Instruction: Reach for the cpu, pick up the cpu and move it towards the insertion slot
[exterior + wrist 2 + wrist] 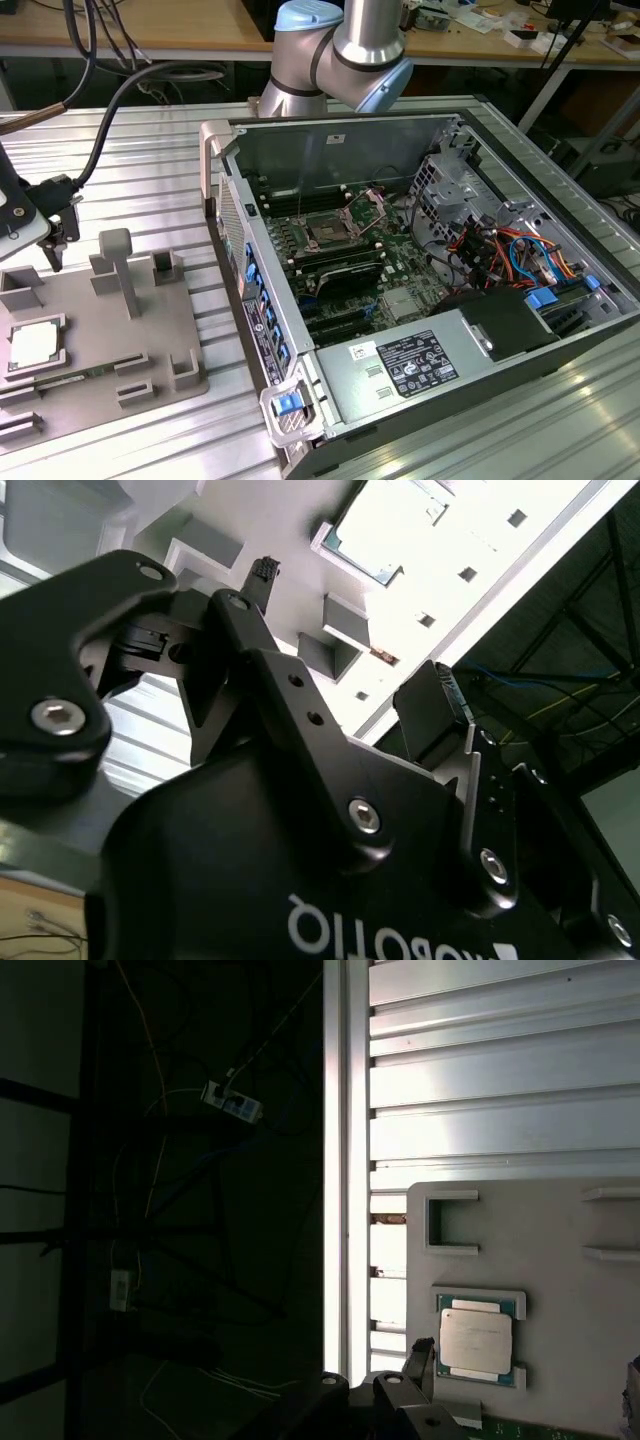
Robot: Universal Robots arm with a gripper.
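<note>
The fingers [262, 572] stood spread wide, holding nothing; the gripper [57, 248] hung over the grey tray [90, 335], apart from the cpu [31, 346]; the cpu lay flat, top up, near square, its edges in line with the tray's; bare tray lay between; the insertion slot [328, 231] sat well apart inside the open computer case [330, 150].

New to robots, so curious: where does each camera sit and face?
Exterior view: off the arm, looking down on tray and computer case; arm, pincer show.
First wrist view: on the wrist, facing the cpu; pincer's edge shows.
Second wrist view: on the wrist, looking along the open pincer.
All three share the cpu.
</note>
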